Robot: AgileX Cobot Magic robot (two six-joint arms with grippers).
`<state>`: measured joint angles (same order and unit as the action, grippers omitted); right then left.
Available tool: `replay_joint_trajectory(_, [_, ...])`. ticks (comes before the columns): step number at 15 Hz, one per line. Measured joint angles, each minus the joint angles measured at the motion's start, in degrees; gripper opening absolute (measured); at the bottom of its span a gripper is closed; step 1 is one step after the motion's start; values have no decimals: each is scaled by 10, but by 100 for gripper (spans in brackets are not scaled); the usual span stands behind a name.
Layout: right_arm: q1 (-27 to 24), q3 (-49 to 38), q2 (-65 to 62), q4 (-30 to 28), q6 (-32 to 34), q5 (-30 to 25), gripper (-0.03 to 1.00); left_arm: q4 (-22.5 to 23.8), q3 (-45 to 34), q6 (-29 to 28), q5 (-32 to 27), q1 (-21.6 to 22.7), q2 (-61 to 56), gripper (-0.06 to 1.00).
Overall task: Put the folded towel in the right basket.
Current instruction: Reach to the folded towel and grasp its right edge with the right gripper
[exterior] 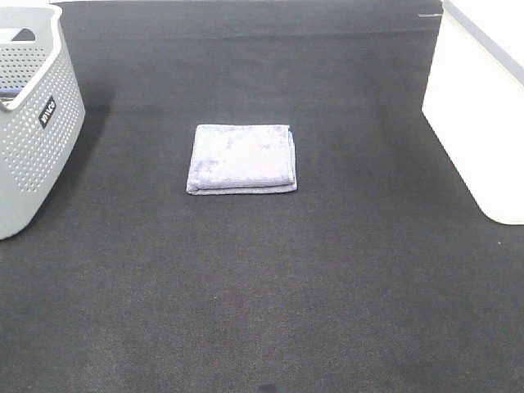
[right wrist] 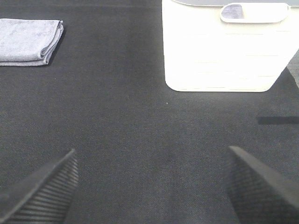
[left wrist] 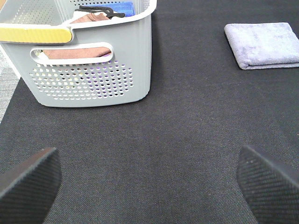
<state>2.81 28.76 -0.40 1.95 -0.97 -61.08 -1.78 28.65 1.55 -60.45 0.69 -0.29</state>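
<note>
A folded lavender-grey towel lies flat on the dark mat near the middle. It also shows in the left wrist view and the right wrist view. The right basket is white and stands at the right edge; the right wrist view shows its wall and handle slot. My left gripper is open and empty, high over the mat, apart from the towel. My right gripper is open and empty, also apart from the towel. Neither gripper shows in the exterior high view.
A grey perforated basket stands at the left edge; the left wrist view shows it holding several cloths and a yellow handle. The dark mat covers the table.
</note>
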Motion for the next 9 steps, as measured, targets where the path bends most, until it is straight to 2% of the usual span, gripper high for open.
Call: replay_joint_trajectory(9, [0,0,0,0,0,0,80,0,0,0,0,0,0,97])
